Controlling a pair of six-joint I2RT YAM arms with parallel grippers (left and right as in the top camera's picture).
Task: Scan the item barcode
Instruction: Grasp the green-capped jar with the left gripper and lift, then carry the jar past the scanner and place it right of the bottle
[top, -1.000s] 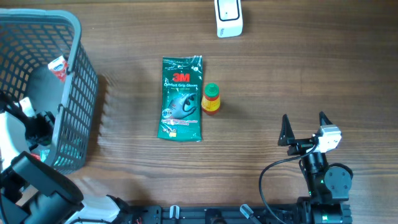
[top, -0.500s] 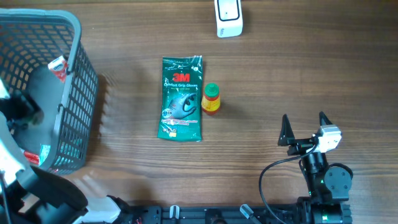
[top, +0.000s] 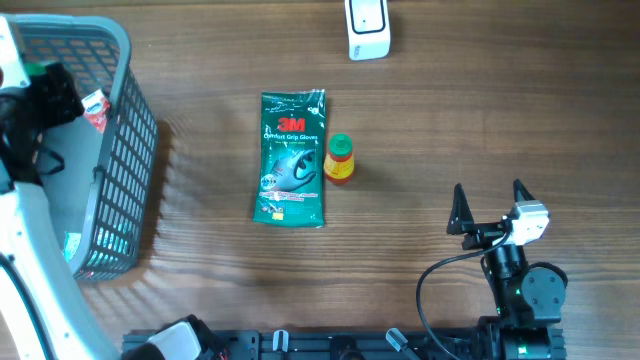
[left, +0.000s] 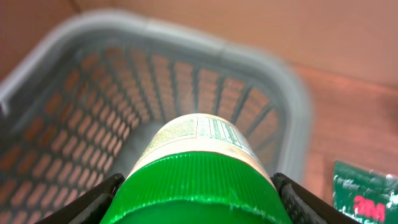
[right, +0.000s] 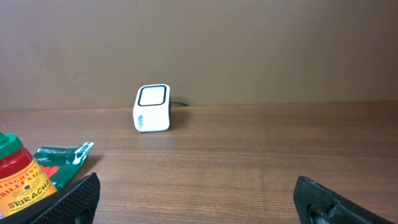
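Observation:
In the left wrist view my left gripper (left: 199, 200) is shut on a jar (left: 199, 134) with a ribbed green cap (left: 199, 186) and a pale printed label, one finger against each side of the cap. The jar hangs over the grey mesh basket (left: 186, 43). No barcode is readable on the label. In the overhead view the left arm is over the basket's far left corner (top: 45, 95). The white scanner (top: 367, 28) stands at the table's far edge, also in the right wrist view (right: 152, 109). My right gripper (top: 490, 205) rests open near the front right, nothing between its fingers.
A green 3M glove pack (top: 292, 158) lies mid-table with a small sriracha bottle (top: 340, 158) standing beside its right edge. The basket (top: 125, 150) fills the left side and holds a red-and-white item (top: 93, 108). Bare wood lies between the bottle and the scanner.
The left arm has moved toward the basket's far end, carrying the jar with it. The right arm has not moved.

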